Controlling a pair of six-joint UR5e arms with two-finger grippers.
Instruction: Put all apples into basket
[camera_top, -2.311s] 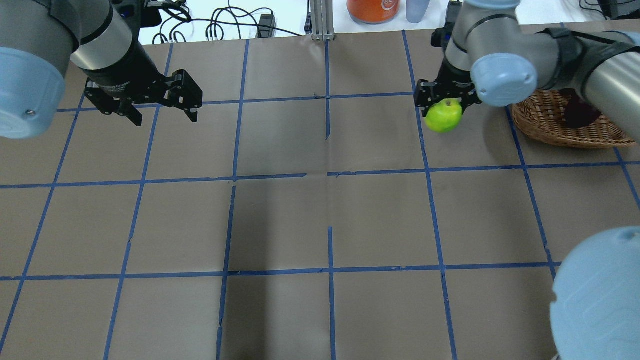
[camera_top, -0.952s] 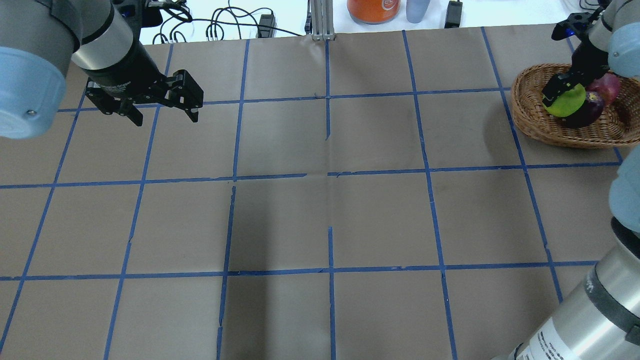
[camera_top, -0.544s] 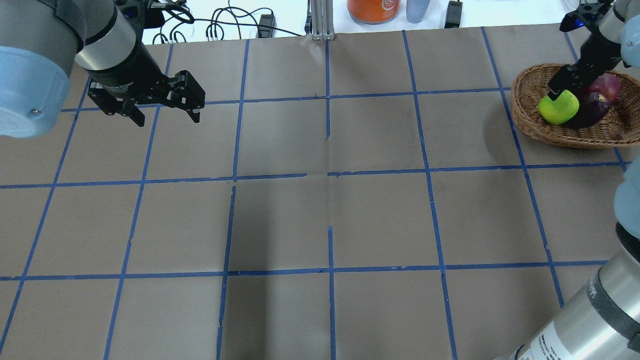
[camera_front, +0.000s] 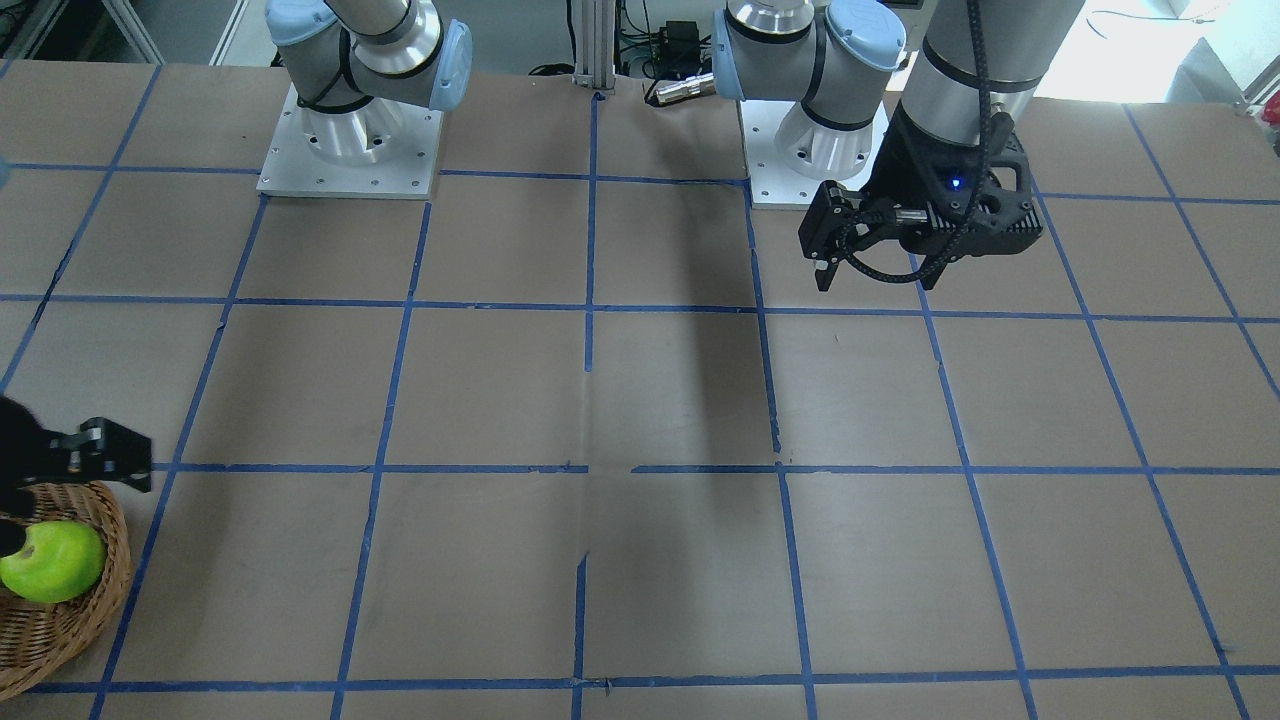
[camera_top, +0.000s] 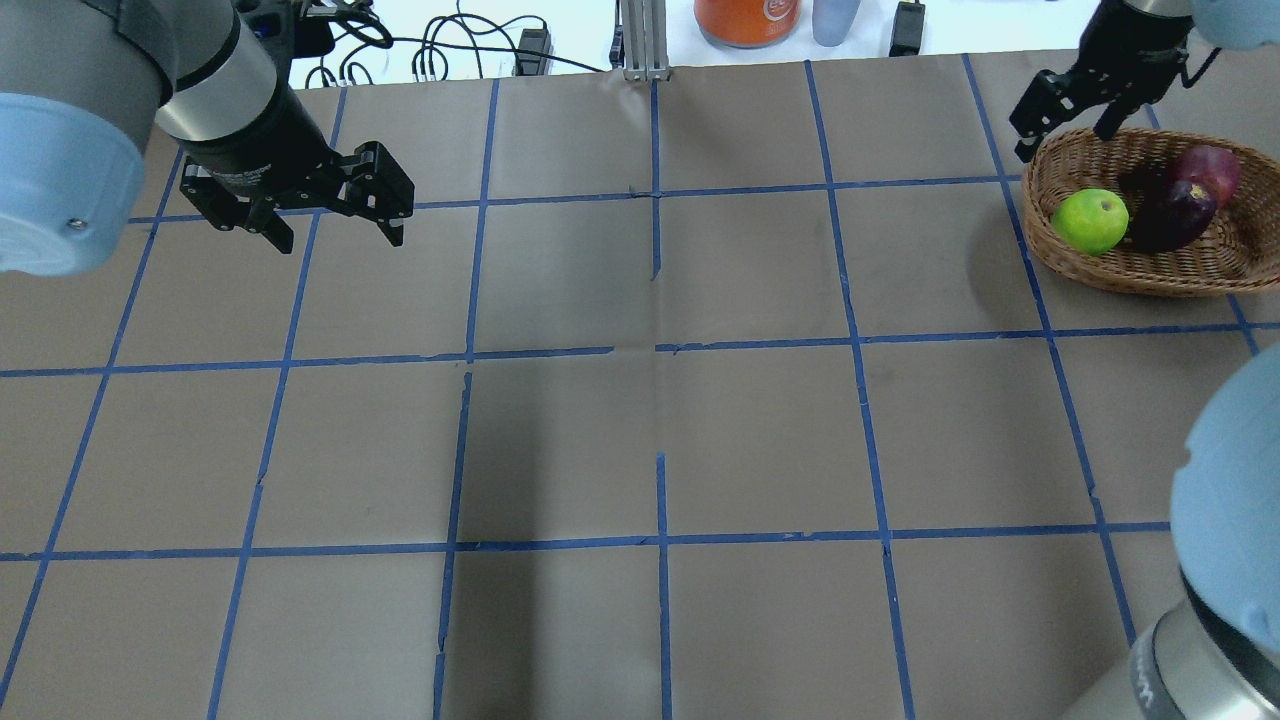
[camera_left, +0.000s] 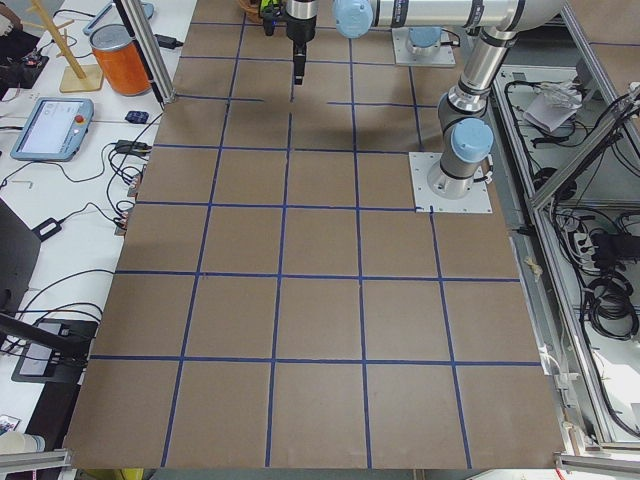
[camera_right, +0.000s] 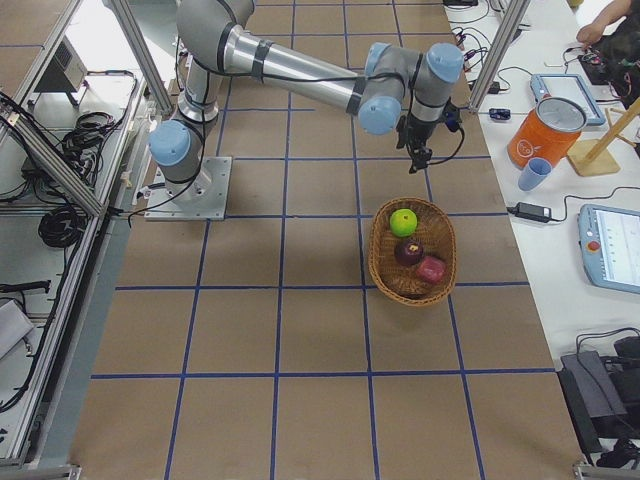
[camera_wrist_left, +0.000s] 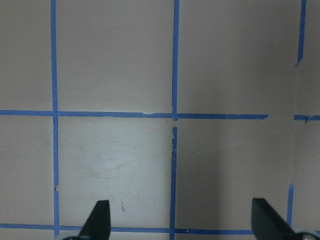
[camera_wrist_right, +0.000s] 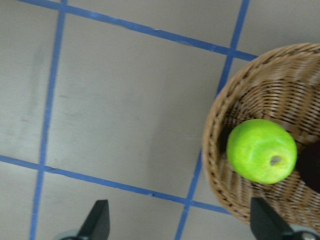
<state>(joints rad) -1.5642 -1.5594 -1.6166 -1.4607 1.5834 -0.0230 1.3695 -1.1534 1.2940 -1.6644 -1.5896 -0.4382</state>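
The wicker basket (camera_top: 1130, 275) sits at the table's right, also in the exterior right view (camera_right: 385, 270). In it lie the lime green apple (camera_top: 1090, 221), the dark maroon apple (camera_top: 1170, 215) and the red apple (camera_top: 1208, 172). My right gripper (camera_top: 1062, 140) is open and empty, raised over the basket's far left rim. Its wrist view shows the green apple (camera_wrist_right: 261, 150) in the basket (camera_wrist_right: 215, 165) below. My left gripper (camera_top: 332, 235) is open and empty above the bare table at the far left, and its wrist view shows only the table.
Brown paper with blue tape lines covers the table (camera_top: 650, 400). An orange canister (camera_top: 745, 20) and a pale cup (camera_top: 833, 20) stand beyond the far edge, with cables (camera_top: 440, 50). The arms' bases (camera_front: 350, 140) are on the robot's side.
My right gripper carried the green apple from the left into the basket, let it go, opened and rose off toward the far left rim. My left arm has barely moved.
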